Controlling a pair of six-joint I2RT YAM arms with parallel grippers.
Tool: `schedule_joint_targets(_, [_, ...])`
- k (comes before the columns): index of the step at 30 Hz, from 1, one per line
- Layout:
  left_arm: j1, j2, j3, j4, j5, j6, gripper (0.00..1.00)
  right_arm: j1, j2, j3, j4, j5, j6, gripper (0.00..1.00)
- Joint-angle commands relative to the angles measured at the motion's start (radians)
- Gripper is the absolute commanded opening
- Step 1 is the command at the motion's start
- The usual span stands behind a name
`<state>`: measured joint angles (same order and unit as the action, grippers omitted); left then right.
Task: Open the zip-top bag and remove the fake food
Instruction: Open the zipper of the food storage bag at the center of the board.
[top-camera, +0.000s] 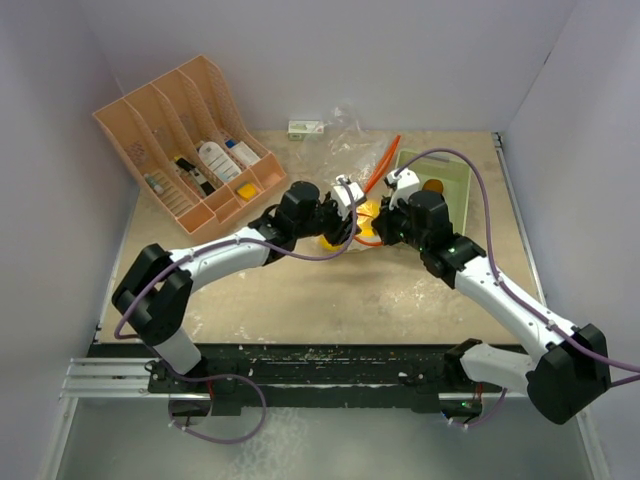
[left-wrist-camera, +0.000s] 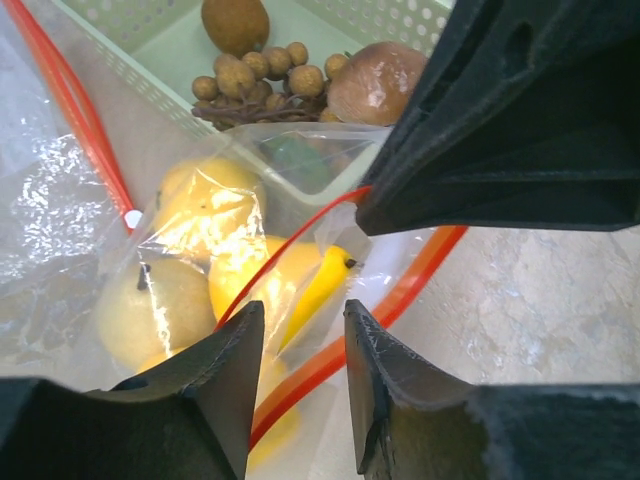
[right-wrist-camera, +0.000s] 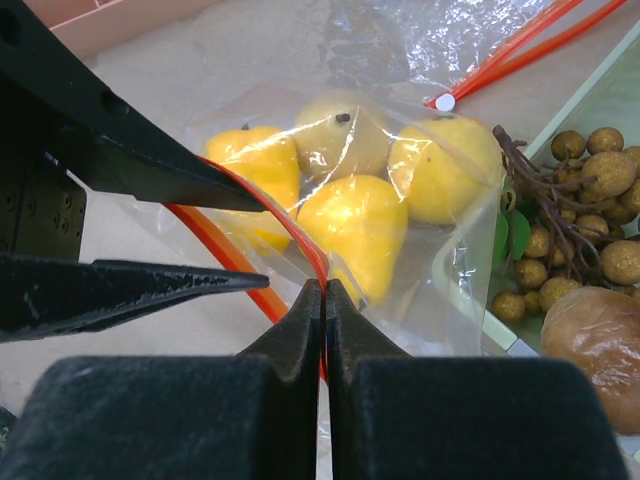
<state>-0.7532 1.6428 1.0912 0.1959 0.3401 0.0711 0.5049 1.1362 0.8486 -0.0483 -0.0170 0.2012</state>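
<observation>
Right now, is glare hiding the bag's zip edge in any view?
Left wrist: glare whitens the zip-top bag at left, yet the red zip strip reads clearly. Right wrist: sheen only on the crumpled plastic up top; the strip pinched in the right gripper is sharp. Top external: the bag is small, its clear plastic faint.

From top, yellow food (top-camera: 368, 212) mostly hidden; rack (top-camera: 215, 85) items too small to ID.

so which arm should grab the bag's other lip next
Left: the left gripper stands open astride the free red zip strip, while the right gripper is shut on the other lip of the bag.
</observation>
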Motion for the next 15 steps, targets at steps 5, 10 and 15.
schedule_joint_targets(5, [0.000, 0.042, 0.103, 0.059, -0.078, 0.033, 0.24, 0.002, -0.015, -0.015, 0.028, -0.011, -0.017, 0.00])
schedule_joint_targets(10, [0.000, 0.058, 0.133, 0.035, -0.080, 0.041, 0.00, 0.003, -0.011, -0.018, 0.030, -0.016, -0.016, 0.00])
schedule_joint_targets(15, [0.000, 0.031, 0.126, 0.035, -0.111, 0.013, 0.00, 0.002, -0.006, -0.011, 0.016, 0.051, 0.004, 0.13])
